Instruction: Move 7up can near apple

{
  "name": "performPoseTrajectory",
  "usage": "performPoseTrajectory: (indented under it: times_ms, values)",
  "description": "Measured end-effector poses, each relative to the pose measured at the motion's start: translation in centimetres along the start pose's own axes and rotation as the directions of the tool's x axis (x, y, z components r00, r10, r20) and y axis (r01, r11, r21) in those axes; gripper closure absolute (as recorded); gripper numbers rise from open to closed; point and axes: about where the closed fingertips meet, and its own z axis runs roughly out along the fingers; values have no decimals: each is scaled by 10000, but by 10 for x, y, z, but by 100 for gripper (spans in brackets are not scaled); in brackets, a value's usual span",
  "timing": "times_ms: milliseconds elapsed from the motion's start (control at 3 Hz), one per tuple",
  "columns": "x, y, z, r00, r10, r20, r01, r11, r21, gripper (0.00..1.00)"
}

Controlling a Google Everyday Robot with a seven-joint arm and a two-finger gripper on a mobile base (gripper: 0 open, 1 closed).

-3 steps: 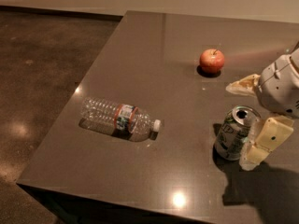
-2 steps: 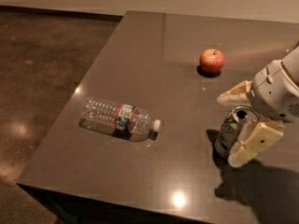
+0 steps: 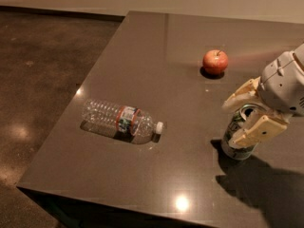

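Here, the gripper (image 3: 230, 123) straddles the cylindrical aluminium 7up can (image 3: 236, 151).

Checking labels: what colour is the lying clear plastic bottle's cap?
White cap, clearest in the camera view; the cream gripper sits at the green-and-white aluminium can.

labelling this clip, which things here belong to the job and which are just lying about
Job: 7up can; apple; gripper, at the can.
Lying about: plastic bottle, on its side on the table.
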Motion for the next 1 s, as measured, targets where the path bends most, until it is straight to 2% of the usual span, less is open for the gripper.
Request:
performPoseTrajectory:
  times_ms: [333,667,1000]
  values:
    - [-5,-18,-12,9998,6,-203,1,9994,338,87]
    - [-9,-60,-26,9979,340,-553,-284,9947,992,100]
    - [-9,-115,-38,9925,1006,-698,-882,9828,1622,100]
